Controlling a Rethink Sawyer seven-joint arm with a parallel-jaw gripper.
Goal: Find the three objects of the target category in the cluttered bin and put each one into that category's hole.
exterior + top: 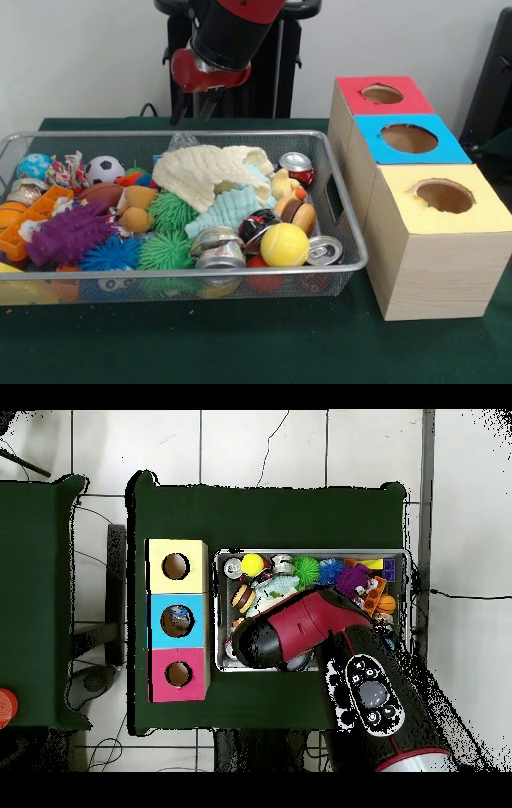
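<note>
A wire bin point(120, 134) holds a jumble of toys. My gripper point(196, 108) hangs open and empty above the bin's far rim, clear of the contents. Among the clutter are a red soda can point(297, 166), a crushed silver can point(218, 248), another can point(324, 250) lying on its side, a yellow tennis ball point(284, 244), a soccer ball point(104, 169) and a white knit cloth point(204, 172). Beside the bin stand three boxes with holes on top: red point(382, 94), blue point(409, 138), yellow point(445, 195). In the overhead view my arm point(300, 629) covers part of the bin point(312, 552).
Spiky green point(164, 250), blue point(110, 254) and purple point(68, 232) balls, a teal cloth point(228, 210), a burger toy point(294, 212) and an orange block point(28, 220) fill the bin. Green cloth covers the table point(240, 344). Something lies inside the blue box's hole point(177, 619).
</note>
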